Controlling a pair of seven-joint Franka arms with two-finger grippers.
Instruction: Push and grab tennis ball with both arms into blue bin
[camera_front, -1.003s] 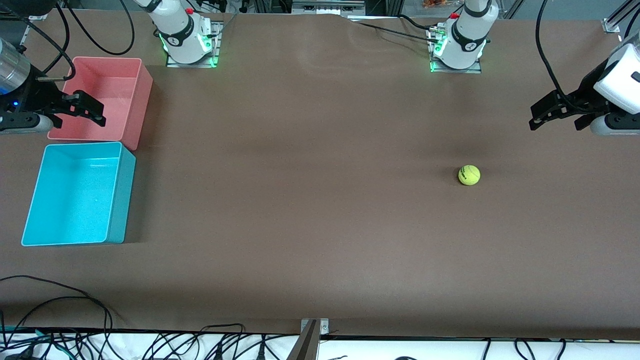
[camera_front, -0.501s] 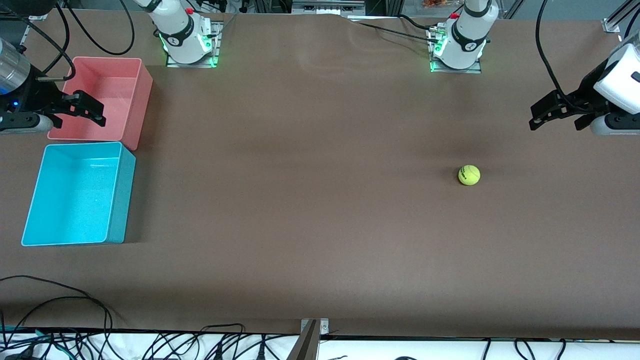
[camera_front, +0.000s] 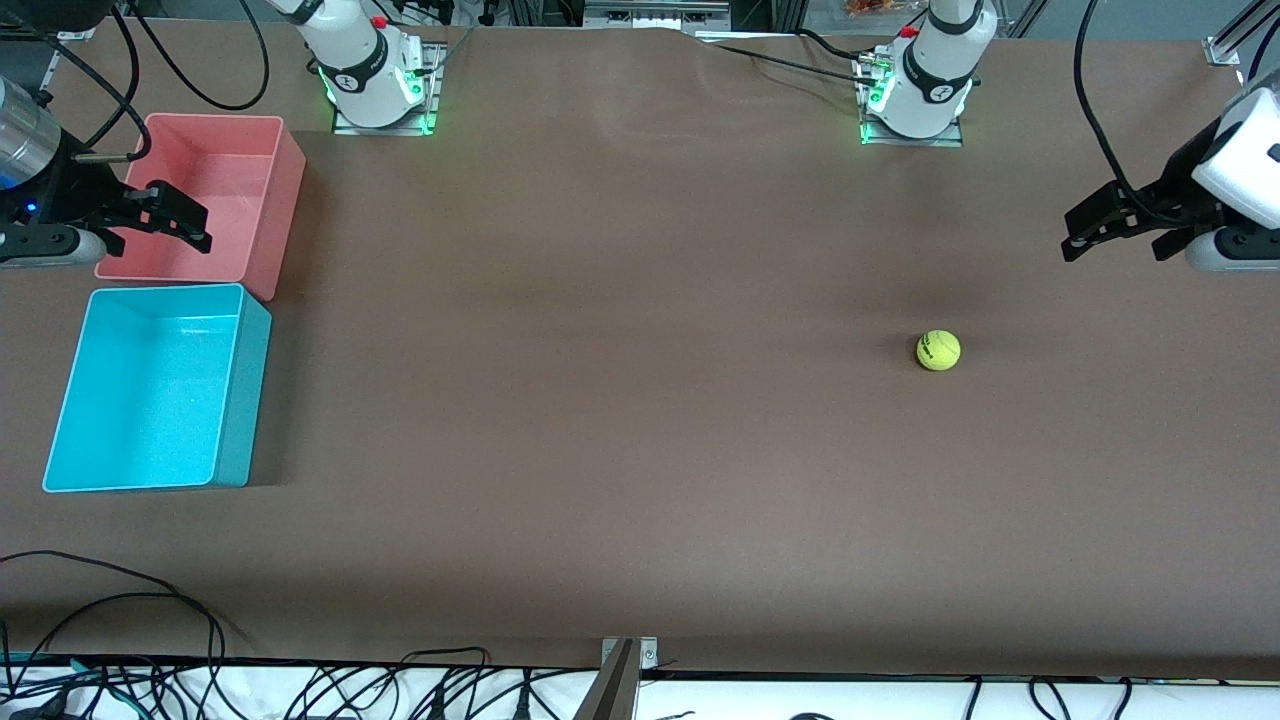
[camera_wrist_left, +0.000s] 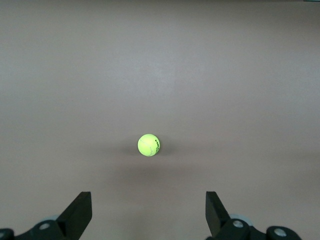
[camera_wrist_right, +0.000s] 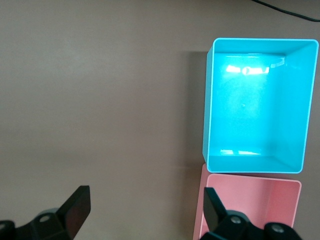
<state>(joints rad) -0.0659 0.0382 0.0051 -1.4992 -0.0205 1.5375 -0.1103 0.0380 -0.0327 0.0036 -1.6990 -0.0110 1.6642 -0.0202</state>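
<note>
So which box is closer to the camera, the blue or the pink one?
The blue bin. It lies lower in the front view, nearer the camera than the pink bin beside it.

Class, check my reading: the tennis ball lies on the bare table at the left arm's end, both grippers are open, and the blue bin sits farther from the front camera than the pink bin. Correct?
One slip: the blue bin sits nearer the front camera than the pink bin, as the front view shows. The tennis ball, left gripper and right gripper are as stated.

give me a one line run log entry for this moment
ball: tennis ball on table, untouched | left gripper open, above table | right gripper open over pink bin | blue bin empty
</note>
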